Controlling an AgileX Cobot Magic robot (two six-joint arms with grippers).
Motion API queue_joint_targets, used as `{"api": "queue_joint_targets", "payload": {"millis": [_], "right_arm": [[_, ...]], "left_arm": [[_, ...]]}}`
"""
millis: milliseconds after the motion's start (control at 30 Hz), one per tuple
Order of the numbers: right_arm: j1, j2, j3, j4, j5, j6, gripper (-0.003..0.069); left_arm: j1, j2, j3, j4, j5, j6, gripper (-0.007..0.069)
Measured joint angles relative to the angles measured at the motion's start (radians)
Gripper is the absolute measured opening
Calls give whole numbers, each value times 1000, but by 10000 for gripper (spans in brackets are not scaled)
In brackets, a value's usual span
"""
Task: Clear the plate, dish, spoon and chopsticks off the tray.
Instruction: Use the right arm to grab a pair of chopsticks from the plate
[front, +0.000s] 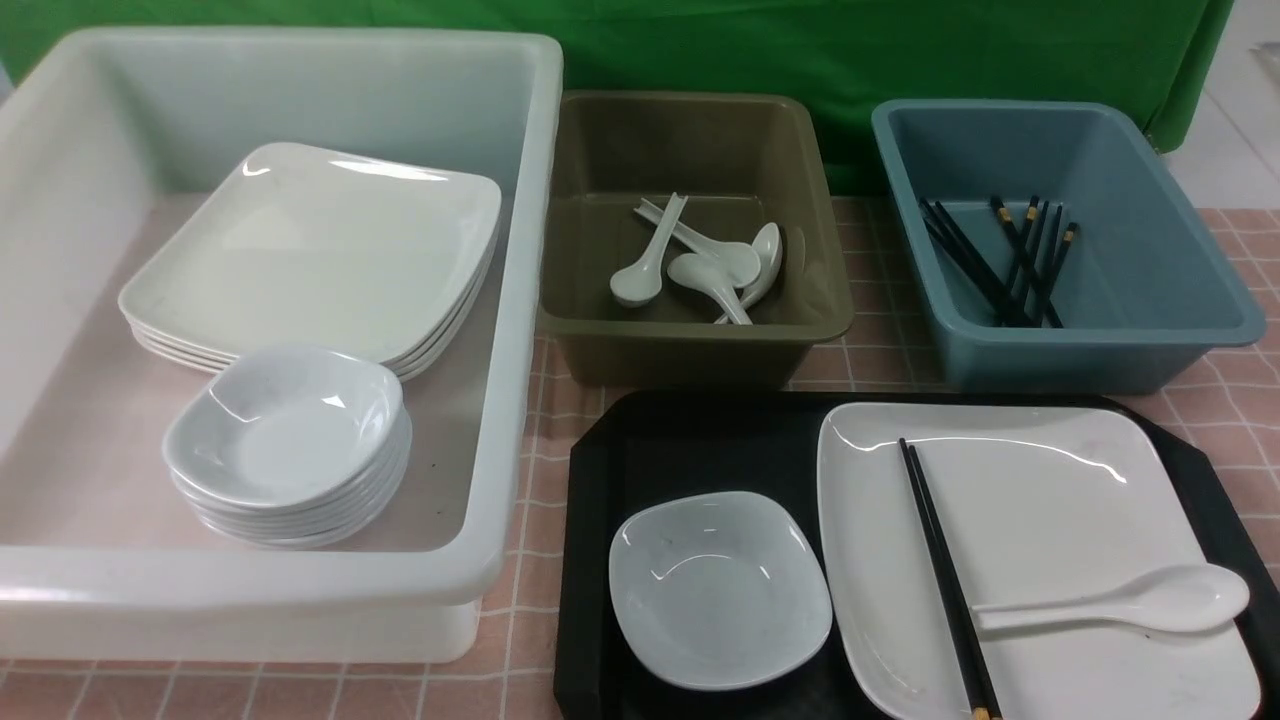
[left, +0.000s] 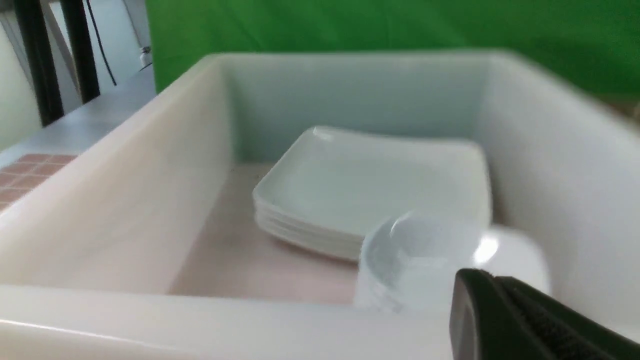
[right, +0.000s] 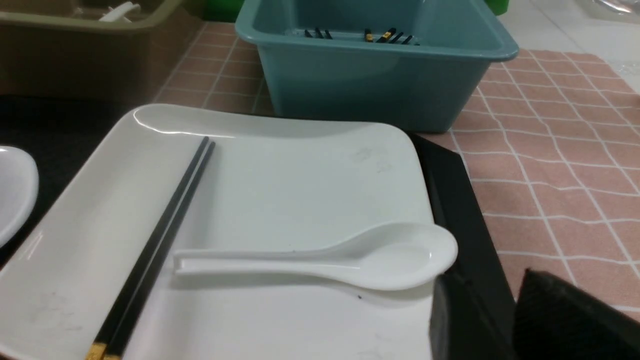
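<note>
The black tray (front: 690, 440) lies at the front right. On its right half sits the large white plate (front: 1050, 500). The black chopsticks (front: 940, 575) lie lengthwise on the plate's left side, and the white spoon (front: 1130, 603) lies across its near right part. The small dish (front: 718, 590) sits on the tray's left half. Neither gripper shows in the front view. My right gripper (right: 485, 280) is open and empty, raised nearer the front, short of the spoon (right: 350, 257). My left gripper (left: 480, 274) is shut and empty, in front of the white tub (left: 125, 200).
The big white tub (front: 535, 200) at the left holds a stack of plates (front: 320, 250) and a stack of dishes (front: 285, 440). The olive tub (front: 700, 340) behind the tray holds several spoons (front: 700, 265). The blue tub (front: 1080, 350) holds several chopsticks (front: 1010, 260).
</note>
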Motion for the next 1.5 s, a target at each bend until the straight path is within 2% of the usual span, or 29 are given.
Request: {"api": "queue_joint_targets", "payload": {"millis": [33, 100, 133, 200, 300, 400, 433, 467, 500, 533, 567, 600, 667, 733, 767, 800, 833, 867, 967, 1067, 1200, 1267, 1367, 1400, 1500], "right_arm": [[0, 0, 0, 0, 0, 0, 240], [0, 0, 0, 0, 0, 0, 240], [0, 0, 0, 0, 0, 0, 240], [0, 0, 0, 0, 0, 0, 240], [0, 0, 0, 0, 0, 0, 240], [0, 0, 0, 0, -6, 1, 240], [0, 0, 0, 0, -7, 1, 240], [0, 0, 3, 37, -38, 49, 240], [0, 0, 8, 82, -68, 104, 240], [0, 0, 10, 140, -100, 179, 240], [0, 0, 10, 153, -107, 195, 240], [0, 0, 10, 200, -143, 265, 240], [0, 0, 10, 288, -254, 470, 240], [0, 0, 10, 317, -330, 569, 240], [0, 0, 10, 319, -330, 573, 240], [0, 0, 10, 329, -376, 600, 240], [0, 0, 10, 331, -380, 605, 240], [0, 0, 10, 333, -412, 617, 240], [0, 0, 10, 334, -456, 621, 240], [0, 0, 10, 335, -476, 621, 240], [0, 0, 10, 331, -503, 622, 235], [4, 0, -3, 307, -465, 622, 197], [42, 28, -123, 205, -264, 573, 56], [69, 81, -210, 170, -155, 516, 33], [138, 245, -408, 142, 46, 431, 30]], "left_arm": [[0, 0, 0, -15, -18, -12, 20], [0, 0, 0, -149, -136, -66, 20], [0, 0, 0, -155, -136, -66, 20], [0, 0, 0, -195, -254, -90, 20], [0, 0, 0, -201, -354, -109, 20], [0, 0, 0, -181, -600, -263, 20], [0, 0, -1, -177, -614, -274, 20], [0, 0, -33, -149, -668, -348, 20], [0, -1, -78, -119, -653, -387, 20], [0, -2, -158, -73, -585, -426, 20], [0, -2, -173, -63, -585, -426, 20], [0, 4, -239, -24, -494, -446, 20], [0, 75, -461, 138, -215, -463, 20], [0, 175, -653, 231, 55, -452, 20], [0, 187, -653, 235, 55, -452, 20], [0, 299, -794, 249, 269, -395, 20], [0, 313, -809, 249, 292, -386, 20], [0, 393, -905, 233, 454, -306, 20], [0, 594, -1053, 155, 771, -139, 20], [0, 748, -1107, 70, 986, -44, 20], [0, 876, -1105, 4, 1085, 61, 20], [0, 928, -1100, -15, 1081, 85, 20], [-24, 985, -1095, -42, 1042, 124, 5], [-57, 1012, -1095, -46, 1012, 136, -3], [-161, 1069, -1095, -25, 970, 146, -8]]}}
